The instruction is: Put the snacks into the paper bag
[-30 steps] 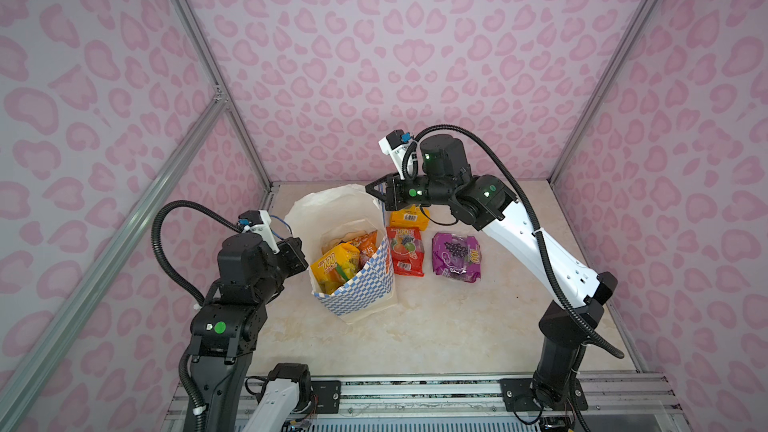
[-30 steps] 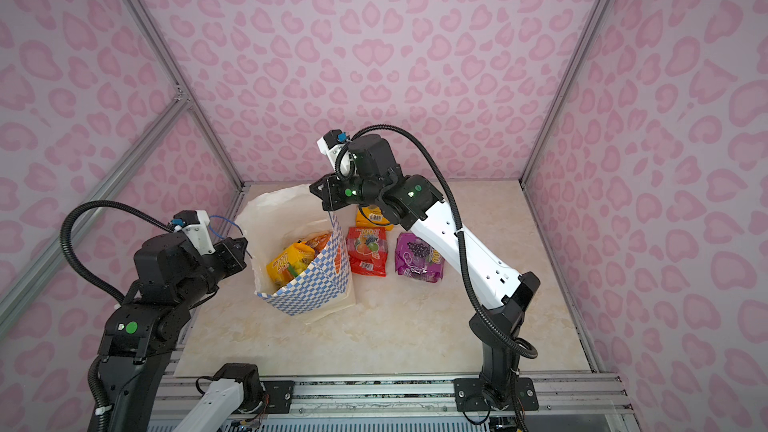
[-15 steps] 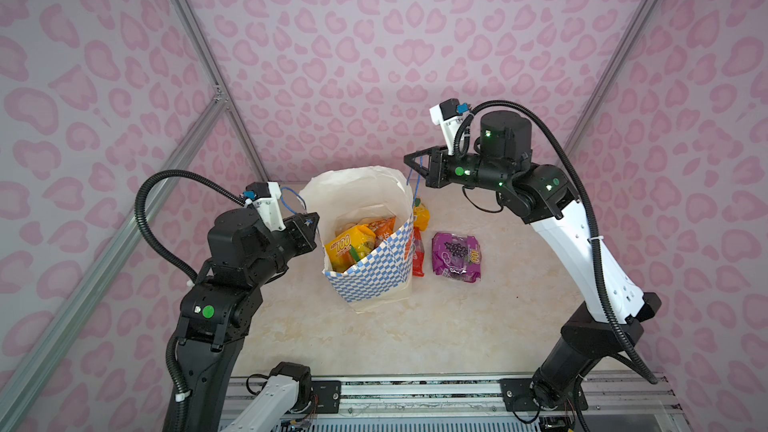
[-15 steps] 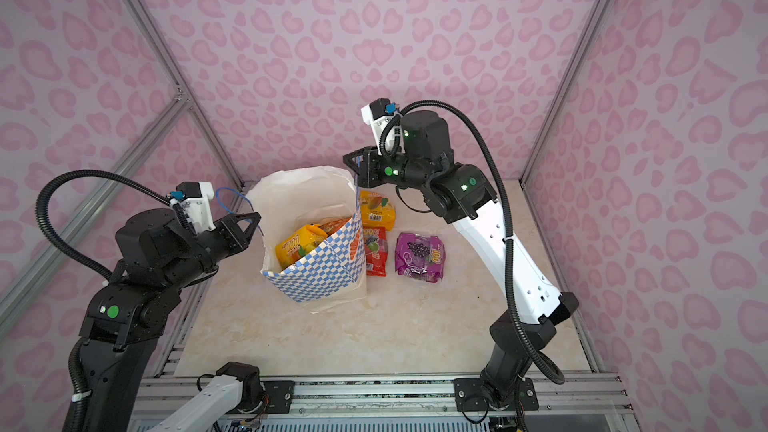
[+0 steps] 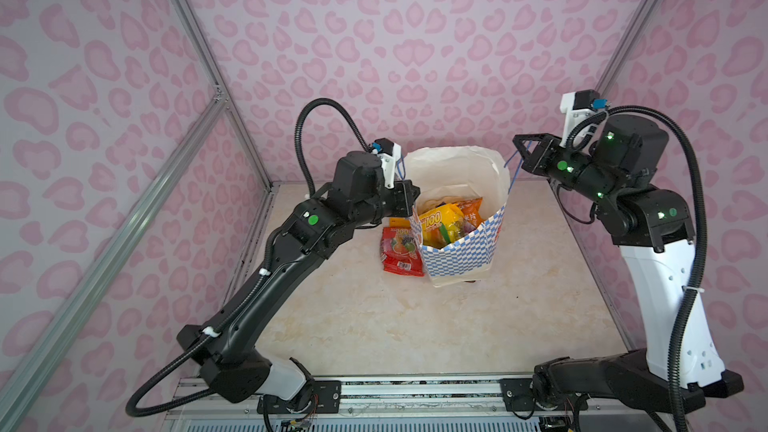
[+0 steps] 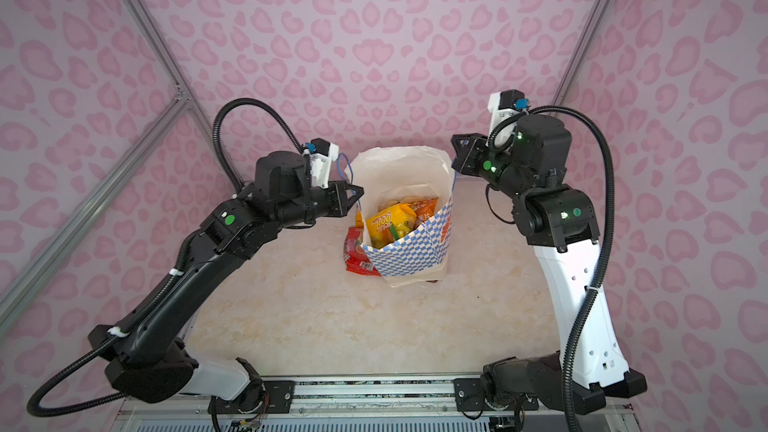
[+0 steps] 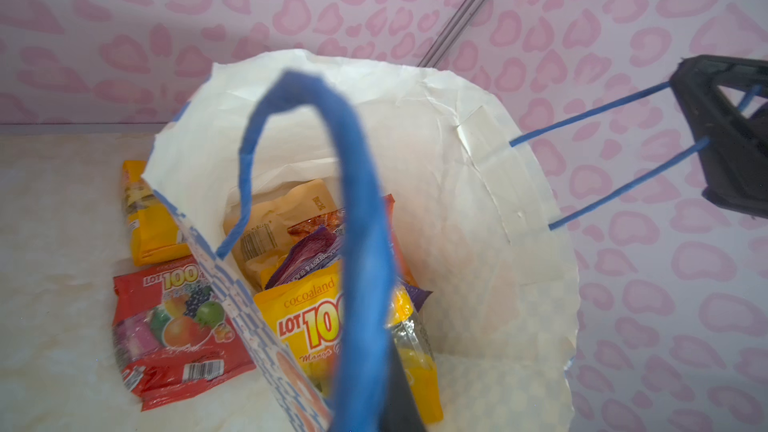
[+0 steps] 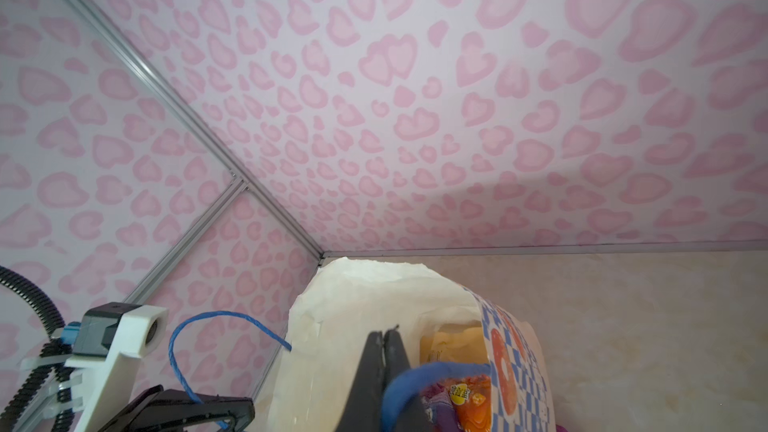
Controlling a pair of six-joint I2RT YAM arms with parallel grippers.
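Top views both show the arms stretched toward the paper bag (image 5: 457, 251). Left claw (image 6: 358, 192) and right claw (image 5: 519, 148) each pinch a blue handle (image 5: 512, 172), the bag of snacks (image 5: 442, 222) upright between them.

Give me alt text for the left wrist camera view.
An open paper bag holds snack packets, its nearer blue cord handle looming blurred in front. The right gripper pinches the far handle; a red pouch and a yellow packet lie outside it.
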